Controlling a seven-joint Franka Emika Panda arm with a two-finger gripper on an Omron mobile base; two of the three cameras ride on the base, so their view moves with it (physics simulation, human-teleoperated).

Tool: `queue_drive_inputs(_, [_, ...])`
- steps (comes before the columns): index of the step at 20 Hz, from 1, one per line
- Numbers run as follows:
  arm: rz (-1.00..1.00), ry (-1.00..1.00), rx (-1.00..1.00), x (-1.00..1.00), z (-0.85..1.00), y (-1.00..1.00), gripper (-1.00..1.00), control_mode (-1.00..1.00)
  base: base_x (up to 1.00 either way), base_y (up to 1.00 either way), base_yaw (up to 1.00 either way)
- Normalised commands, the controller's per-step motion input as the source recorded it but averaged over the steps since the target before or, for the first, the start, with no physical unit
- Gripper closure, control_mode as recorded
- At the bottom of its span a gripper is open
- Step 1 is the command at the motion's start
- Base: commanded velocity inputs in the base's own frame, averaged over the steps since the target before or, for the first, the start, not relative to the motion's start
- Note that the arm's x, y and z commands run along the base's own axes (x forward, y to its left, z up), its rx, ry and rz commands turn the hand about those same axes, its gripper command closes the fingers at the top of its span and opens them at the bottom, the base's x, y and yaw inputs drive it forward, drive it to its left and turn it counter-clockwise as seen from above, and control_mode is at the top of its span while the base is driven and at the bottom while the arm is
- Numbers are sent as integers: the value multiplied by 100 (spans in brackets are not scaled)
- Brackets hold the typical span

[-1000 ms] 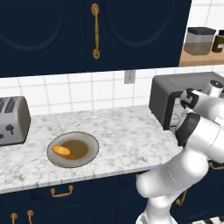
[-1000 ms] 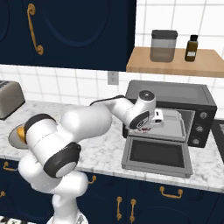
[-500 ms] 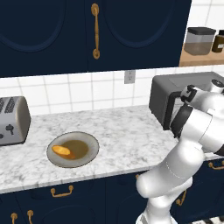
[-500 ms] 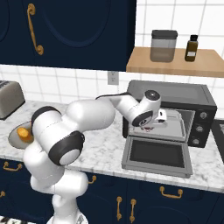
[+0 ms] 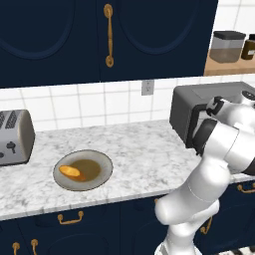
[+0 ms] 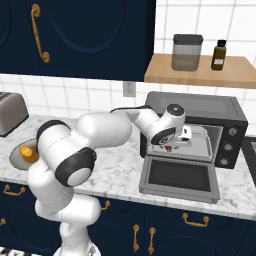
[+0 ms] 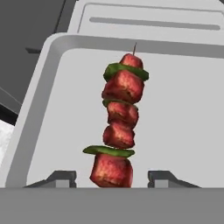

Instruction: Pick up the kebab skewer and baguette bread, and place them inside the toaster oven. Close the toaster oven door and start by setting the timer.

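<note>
The kebab skewer (image 7: 119,127) lies on the oven's tray (image 7: 183,131), between parted fingertips; let go. Baguette bread (image 5: 72,172) sits on its plate (image 5: 102,167); toaster oven door (image 6: 179,176) down; timer unset.

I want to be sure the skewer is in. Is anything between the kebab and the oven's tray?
Nothing visible. The door lies dropped open, and the gripper is at the oven mouth. In the hand view the kebab skewer lies between the open jaws right on the bare grey tray.
</note>
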Motion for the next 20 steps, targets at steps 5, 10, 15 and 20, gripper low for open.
queue_drive_inputs(5, [-3,0,0,-2,9,5,-100,-100,0,0,0])
queue_drive_inputs(10, [-11,-3,0,-95,65,33,-100,-100,0,0,0])
queue_drive_inputs(15, [-17,0,0,-99,24,96,-100,-100,0,0,0])
queue_drive_inputs(20, [-1,0,-3,-72,13,100,-100,-100,0,0,0])
